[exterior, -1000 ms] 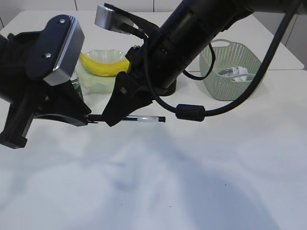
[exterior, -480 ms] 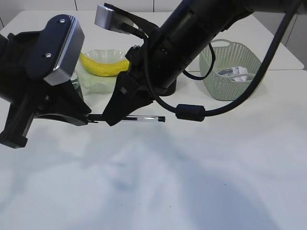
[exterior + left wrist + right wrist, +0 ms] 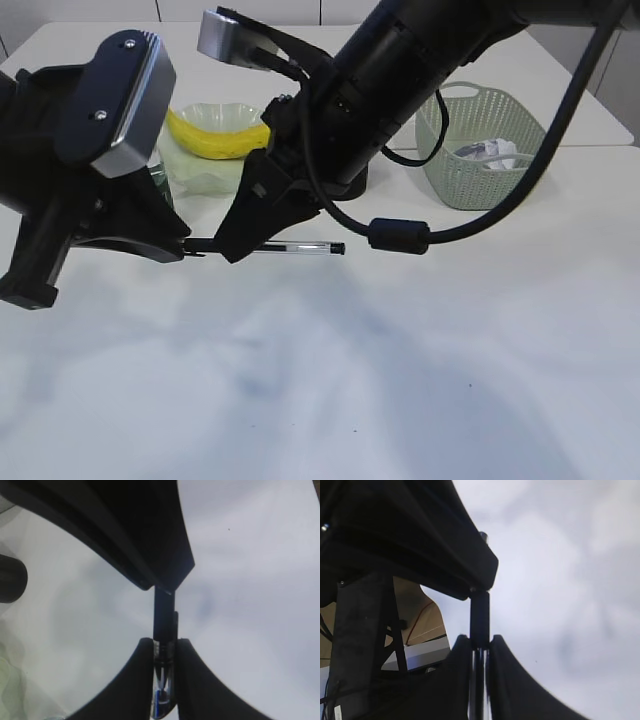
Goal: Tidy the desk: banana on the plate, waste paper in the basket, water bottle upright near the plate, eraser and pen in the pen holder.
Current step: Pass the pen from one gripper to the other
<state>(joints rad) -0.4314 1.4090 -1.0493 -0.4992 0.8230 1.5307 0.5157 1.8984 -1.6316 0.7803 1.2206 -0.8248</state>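
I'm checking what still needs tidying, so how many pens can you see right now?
1. The pen is held level above the table, in front of the plate, gripped by both the left tool and the right tool. The arms could hide another.

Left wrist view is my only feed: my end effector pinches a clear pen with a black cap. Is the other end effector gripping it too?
Observer: Yes. The right wrist view shows the right end effector closed on the clear plastic pen.
Operator: Banana sorted?
Observer: The yellow banana rests on the pale green wavy plate.
Operator: Waste paper?
Observer: Some crumpled white paper sits inside the pale green plastic basket.
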